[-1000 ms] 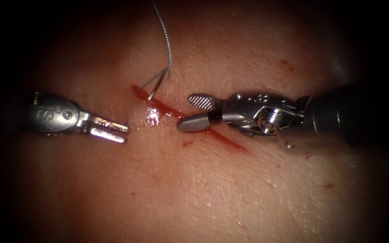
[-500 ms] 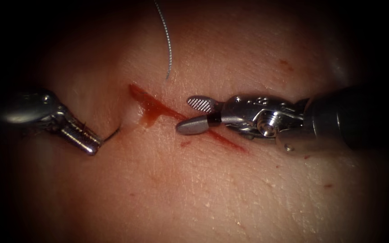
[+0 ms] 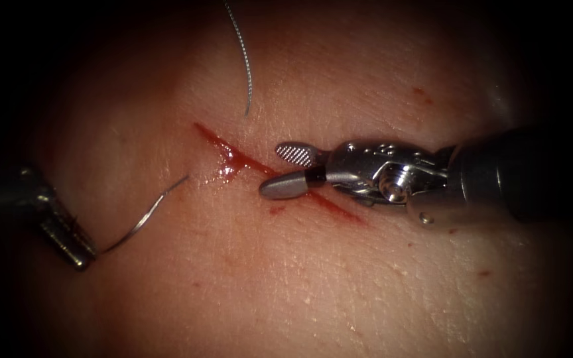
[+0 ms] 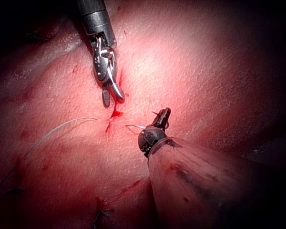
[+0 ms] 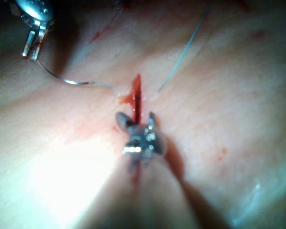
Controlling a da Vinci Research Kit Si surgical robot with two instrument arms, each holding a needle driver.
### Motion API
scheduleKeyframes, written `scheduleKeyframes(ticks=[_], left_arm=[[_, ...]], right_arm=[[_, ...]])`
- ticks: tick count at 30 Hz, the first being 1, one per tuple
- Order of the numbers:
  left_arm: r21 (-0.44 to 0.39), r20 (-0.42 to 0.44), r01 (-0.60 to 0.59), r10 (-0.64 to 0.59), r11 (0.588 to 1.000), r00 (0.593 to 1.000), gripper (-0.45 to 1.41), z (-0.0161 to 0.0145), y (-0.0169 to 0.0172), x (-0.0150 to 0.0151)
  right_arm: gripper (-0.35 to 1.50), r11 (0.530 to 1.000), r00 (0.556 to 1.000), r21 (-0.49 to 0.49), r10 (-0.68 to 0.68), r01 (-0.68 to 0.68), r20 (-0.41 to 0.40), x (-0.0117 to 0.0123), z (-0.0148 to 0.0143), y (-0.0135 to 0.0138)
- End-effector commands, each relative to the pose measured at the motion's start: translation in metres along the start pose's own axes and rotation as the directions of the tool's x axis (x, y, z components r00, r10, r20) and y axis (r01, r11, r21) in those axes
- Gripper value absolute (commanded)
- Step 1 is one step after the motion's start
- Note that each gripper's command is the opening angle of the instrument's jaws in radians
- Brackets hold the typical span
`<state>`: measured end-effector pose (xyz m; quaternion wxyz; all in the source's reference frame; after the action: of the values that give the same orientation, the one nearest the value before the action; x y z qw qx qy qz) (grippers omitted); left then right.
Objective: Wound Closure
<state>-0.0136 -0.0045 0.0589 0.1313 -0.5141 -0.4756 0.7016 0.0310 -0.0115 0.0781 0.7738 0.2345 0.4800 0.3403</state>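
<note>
The cut [image 3: 253, 162] runs slantwise across the tissue [image 3: 286, 278], wet with red fluid [image 3: 230, 159]. My left tool [image 3: 81, 258] sits low on the left, shut on the tip end of the curved needle [image 3: 142, 219]. The needle arcs up to the tissue just left of the cut, where its tail end meets the surface. Thread [image 3: 245, 59] comes down from above and enters the tissue on the cut's right side. My right tool [image 3: 285, 169] hovers over the cut, open and holding nothing. The left wrist view has the left tool [image 4: 163, 114], needle [image 4: 133, 127] and right tool [image 4: 112, 95].
The right wrist view looks down on the right tool's open jaws over the cut [image 5: 136, 95], with the left tool [image 5: 32, 45], needle [image 5: 71, 81] and thread [image 5: 181, 62] beyond. Small red spots [image 3: 420, 91] dot the tissue to the right.
The left tool went from open to shut on the needle tip left of the cut, then drew the needle out down and leftward. The right tool stayed put.
</note>
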Motion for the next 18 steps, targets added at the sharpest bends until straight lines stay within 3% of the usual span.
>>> scheduleKeyframes(ticks=[1,6,11,15,18], left_arm=[[0.02,-0.007,-0.025,0.025,1.0,1.0,-0.45,0.0002,-0.0004,0.0001],[0.148,-0.039,-0.149,0.156,0.978,0.987,-0.45,-0.0018,-0.0004,0.0035],[0.274,-0.031,-0.242,0.26,0.931,0.965,-0.45,-0.0038,-0.0005,0.0066],[0.356,-0.044,-0.293,0.329,0.887,0.943,-0.45,-0.0056,-0.0007,0.0089],[0.409,-0.069,-0.306,0.364,0.86,0.929,-0.45,-0.0071,-0.0007,0.0104]], right_arm=[[1.25,1.0,1.0,0.006,0.0,0.0,0.001,-0.0005,0.0008,-0.0005],[1.25,1.0,1.0,-0.007,0.01,-0.01,-0.017,0.0003,0.0003,-0.0011],[1.25,0.989,0.992,-0.092,-0.119,0.116,-0.03,0.0037,-0.0016,-0.0022],[1.23,0.973,0.979,-0.115,-0.202,0.198,-0.022,0.006,-0.0026,-0.0047],[1.06,0.961,0.967,-0.119,-0.254,0.251,-0.005,0.007,-0.0025,-0.0072]])
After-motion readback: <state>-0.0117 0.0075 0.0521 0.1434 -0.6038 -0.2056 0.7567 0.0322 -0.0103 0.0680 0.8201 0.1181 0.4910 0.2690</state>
